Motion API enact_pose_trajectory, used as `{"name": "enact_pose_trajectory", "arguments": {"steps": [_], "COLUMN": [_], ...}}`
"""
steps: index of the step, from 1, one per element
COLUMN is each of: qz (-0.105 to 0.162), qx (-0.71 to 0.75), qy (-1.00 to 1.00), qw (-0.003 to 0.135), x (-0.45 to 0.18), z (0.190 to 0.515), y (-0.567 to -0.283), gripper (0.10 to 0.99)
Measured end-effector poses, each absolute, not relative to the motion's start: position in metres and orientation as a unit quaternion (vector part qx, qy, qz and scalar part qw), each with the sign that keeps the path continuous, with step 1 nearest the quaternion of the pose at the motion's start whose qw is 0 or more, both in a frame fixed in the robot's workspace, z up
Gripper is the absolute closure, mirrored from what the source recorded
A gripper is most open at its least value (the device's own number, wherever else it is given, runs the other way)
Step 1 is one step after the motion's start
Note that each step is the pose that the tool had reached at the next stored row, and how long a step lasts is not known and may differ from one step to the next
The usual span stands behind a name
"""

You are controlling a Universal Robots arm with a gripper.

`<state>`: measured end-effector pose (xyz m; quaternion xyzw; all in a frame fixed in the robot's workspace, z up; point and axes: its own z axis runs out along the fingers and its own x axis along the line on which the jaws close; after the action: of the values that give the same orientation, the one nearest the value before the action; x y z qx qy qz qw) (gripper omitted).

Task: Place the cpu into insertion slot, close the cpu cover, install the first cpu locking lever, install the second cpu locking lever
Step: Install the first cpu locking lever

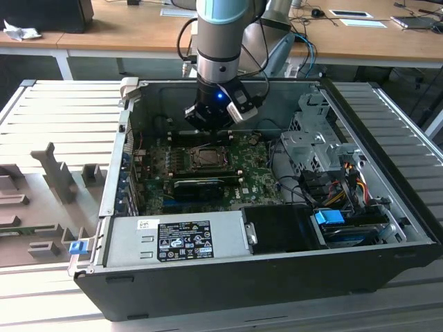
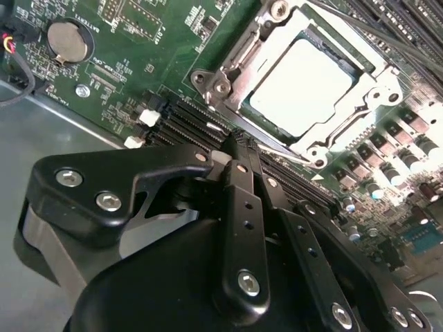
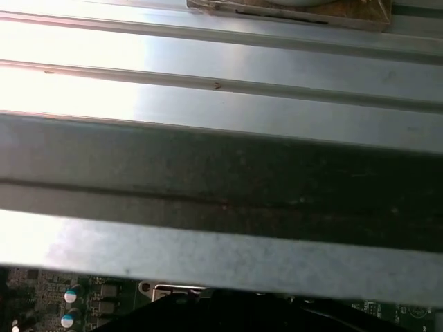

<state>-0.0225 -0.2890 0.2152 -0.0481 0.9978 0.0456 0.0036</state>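
Looking at the second wrist view: cpu (image 2: 303, 86) sits flat in the insertion slot (image 2: 243, 50), pale metal top showing through the window of the cpu cover (image 2: 377, 93), which lies down over it. My gripper (image 2: 239, 149) hangs just off the socket's corner, over the black memory slots (image 2: 183, 117); fingers (image 2: 242, 200) pressed together, nothing held between them. One thin wire lever (image 2: 277, 149) runs along the socket edge nearest the fingertips; can't tell if it's latched. Coin cell (image 2: 69, 40) sits well off to the side on the green board (image 2: 131, 62).

In the exterior view I see the arm (image 1: 218, 41) reaching down into the open pc case (image 1: 228, 277), gripper (image 1: 208, 124) above the board just behind the socket.
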Motion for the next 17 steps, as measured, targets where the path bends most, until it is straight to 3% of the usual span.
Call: {"name": "enact_pose_trajectory", "arguments": {"steps": [17], "qz": [0.041], "qx": [-0.048], "qy": [0.998], "qw": [0.003], "x": [-0.017], "z": [0.204], "y": [-0.289], "gripper": [0.980]}}
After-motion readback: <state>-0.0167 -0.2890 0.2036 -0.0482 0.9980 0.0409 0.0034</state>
